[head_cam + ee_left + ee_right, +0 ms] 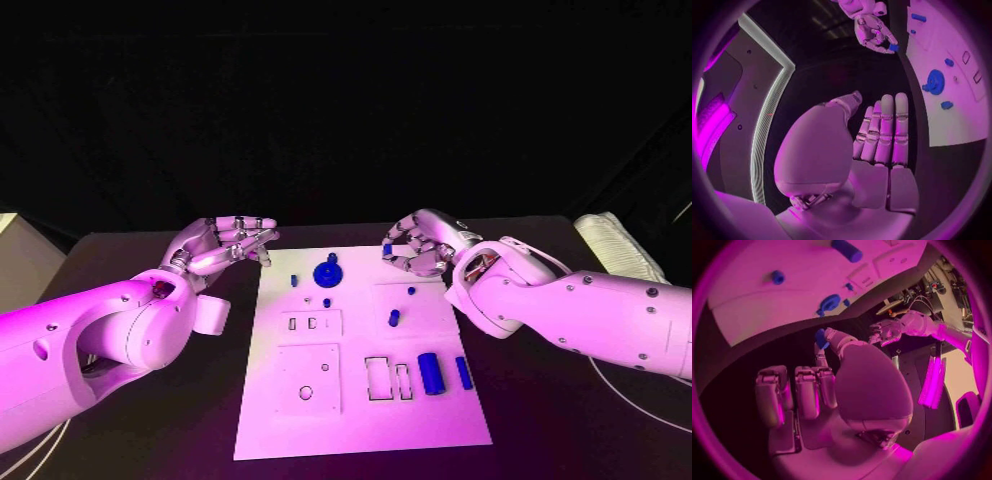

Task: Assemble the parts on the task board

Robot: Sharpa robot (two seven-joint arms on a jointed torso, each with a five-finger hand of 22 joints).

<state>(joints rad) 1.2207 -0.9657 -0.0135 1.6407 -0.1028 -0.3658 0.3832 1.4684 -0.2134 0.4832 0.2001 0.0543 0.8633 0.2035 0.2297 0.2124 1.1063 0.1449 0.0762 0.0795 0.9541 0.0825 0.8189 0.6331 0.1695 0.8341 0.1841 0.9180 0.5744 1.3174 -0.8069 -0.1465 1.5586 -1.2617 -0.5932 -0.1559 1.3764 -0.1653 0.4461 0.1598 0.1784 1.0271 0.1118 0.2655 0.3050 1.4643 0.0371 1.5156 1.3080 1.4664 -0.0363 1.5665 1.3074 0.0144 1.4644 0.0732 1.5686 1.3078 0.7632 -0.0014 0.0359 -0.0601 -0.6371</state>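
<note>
You are early in the task: your right hand pinches a small blue part just beyond the task board, your left hand holds nothing with fingers straight, and several loose parts lie below both hands.

The left arm comes in from the lower left of the frame and bends at the wrist, its hand raised near the middle left, fingers stretched out side by side and holding nothing. The right arm reaches in from the right edge. Its hand sits just right of centre, palm turned toward the other hand, other fingers folded in, pinching a small blue part at its tips.
</note>
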